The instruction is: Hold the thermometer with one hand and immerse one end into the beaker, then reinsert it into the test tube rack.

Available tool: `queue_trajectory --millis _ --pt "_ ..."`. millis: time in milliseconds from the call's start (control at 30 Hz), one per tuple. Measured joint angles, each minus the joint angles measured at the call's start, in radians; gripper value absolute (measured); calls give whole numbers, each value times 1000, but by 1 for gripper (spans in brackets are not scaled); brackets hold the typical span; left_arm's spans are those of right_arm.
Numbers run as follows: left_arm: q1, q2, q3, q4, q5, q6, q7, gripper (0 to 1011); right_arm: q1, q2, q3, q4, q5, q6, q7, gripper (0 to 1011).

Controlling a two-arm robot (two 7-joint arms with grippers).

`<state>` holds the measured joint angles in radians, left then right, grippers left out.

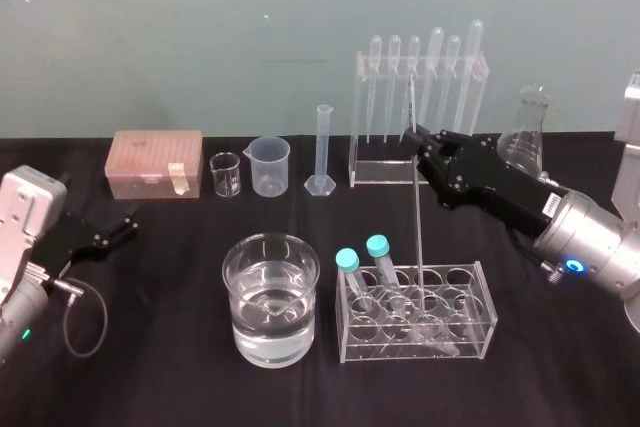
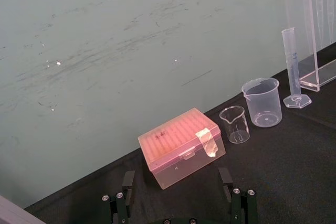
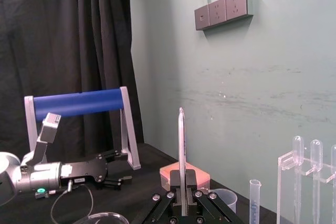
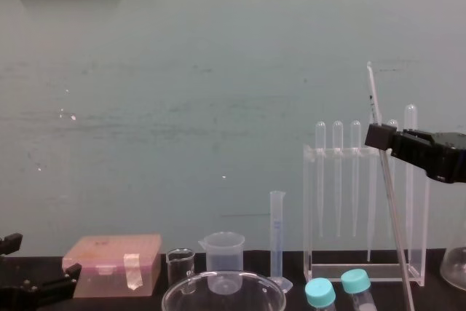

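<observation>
Black tabletop (image 1: 150,367): long thin whitish glass thermometer (image 1: 417,217) is being clamped near-upright by long black right gripper (image 1: 414,137); small black left gripper (image 1: 125,225) parked left, fingers apart.

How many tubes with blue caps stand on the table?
2. Both lean in the left end of the low clear rack, side by side: one tube nearer the water beaker, the other right of it. None seems hidden.

The thermometer (image 1: 417,227), a long thin whitish rod, stands nearly upright, leaning just a touch, its lower end down among the wells of the low clear test tube rack (image 1: 487,309) (two blue-capped tubes (image 1: 347,260) share it). The right gripper (image 1: 412,137), long and black, pinches it high up. The beaker (image 1: 240,269), part full of clear liquid, sits just left of the rack.
</observation>
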<state>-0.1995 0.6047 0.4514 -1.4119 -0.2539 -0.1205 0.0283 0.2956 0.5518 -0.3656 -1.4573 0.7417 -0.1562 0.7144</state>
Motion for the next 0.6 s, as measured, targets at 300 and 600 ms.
queue_trajectory --millis 300,600 --pt "0 0 0 0 0 0 0 1008 -5 5 -4 -4 -20 -8 1 55" --pt "0 0 0 0 0 0 0 1008 -7 7 -5 -8 -31 -11 -1 55"
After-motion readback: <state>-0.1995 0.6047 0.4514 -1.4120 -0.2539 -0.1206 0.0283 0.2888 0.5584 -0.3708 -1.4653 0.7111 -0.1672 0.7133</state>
